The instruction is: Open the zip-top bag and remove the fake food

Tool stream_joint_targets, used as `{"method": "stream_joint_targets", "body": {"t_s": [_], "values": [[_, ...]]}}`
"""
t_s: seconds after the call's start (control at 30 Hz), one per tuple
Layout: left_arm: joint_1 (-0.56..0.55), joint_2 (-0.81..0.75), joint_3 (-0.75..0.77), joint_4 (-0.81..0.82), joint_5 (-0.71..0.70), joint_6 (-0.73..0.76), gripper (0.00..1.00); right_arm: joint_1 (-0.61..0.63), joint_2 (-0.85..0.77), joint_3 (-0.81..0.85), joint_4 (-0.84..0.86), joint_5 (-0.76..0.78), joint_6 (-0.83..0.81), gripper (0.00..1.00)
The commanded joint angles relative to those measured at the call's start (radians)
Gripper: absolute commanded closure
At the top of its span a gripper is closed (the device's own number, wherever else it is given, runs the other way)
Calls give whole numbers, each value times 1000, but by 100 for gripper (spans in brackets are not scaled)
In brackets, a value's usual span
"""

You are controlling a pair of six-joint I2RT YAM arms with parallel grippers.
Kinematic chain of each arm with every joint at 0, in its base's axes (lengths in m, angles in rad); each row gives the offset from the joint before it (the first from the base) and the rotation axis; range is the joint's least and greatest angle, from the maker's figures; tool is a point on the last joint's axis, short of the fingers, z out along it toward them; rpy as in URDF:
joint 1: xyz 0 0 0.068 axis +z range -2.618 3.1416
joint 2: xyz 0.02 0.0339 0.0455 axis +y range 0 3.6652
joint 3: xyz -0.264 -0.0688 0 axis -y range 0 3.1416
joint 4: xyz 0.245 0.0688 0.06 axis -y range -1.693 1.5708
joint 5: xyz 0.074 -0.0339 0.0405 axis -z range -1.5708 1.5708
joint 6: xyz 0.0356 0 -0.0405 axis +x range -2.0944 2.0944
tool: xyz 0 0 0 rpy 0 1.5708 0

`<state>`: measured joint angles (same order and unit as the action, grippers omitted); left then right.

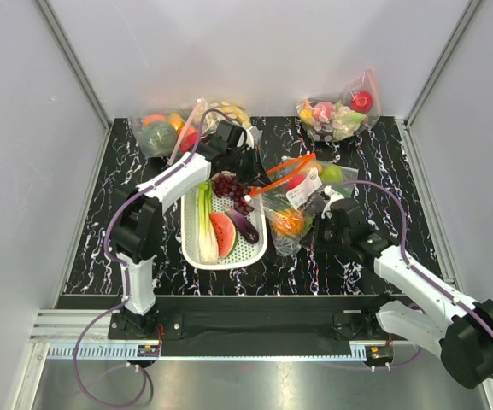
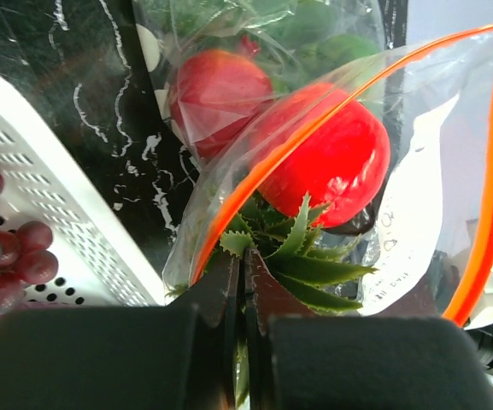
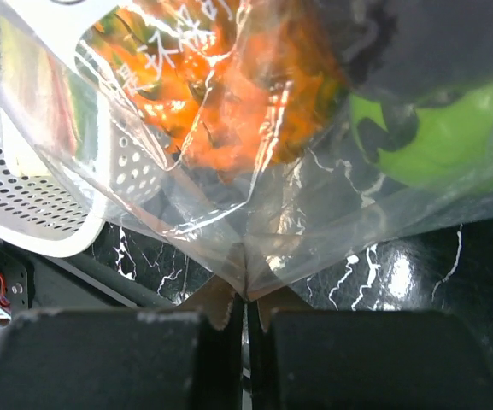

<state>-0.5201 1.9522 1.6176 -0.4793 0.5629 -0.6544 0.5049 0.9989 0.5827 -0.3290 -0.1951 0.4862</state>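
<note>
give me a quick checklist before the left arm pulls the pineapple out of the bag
1. Zip-top bag mouth open: ok, the orange zip strip is parted.
2. Right gripper anchoring the bag: ok, shut on the plastic at its far end.
3. Left gripper on the pineapple: ok, shut at the green crown.
4. Bag film pinched along with the crown: cannot tell.
5. Red fruit clear of the exit: not ok, it sits right behind the crown.
</note>
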Motion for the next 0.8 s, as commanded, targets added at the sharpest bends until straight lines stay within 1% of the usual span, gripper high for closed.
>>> {"method": "stream_joint_targets", "body": {"t_s": [0.0,0.1,0.17,0.37,0.47,0.57,0.77], "values": [[15,-24,65,77,37,-28,100,7,-13,2,-68,60,20,100],[17,-44,83,117,68,-59,100,7,27,17,-84,48,15,100],[15,-42,125,120,94,-74,100,7,47,23,-82,39,8,100],[23,-18,246,82,140,-76,100,9,69,32,-85,31,0,100],[31,-13,257,87,192,-93,100,9,69,34,-90,45,6,100],[32,-21,258,74,207,-71,100,9,70,37,-97,57,15,100],[32,-27,272,-7,246,5,100,9,58,48,-111,63,18,100]]}}
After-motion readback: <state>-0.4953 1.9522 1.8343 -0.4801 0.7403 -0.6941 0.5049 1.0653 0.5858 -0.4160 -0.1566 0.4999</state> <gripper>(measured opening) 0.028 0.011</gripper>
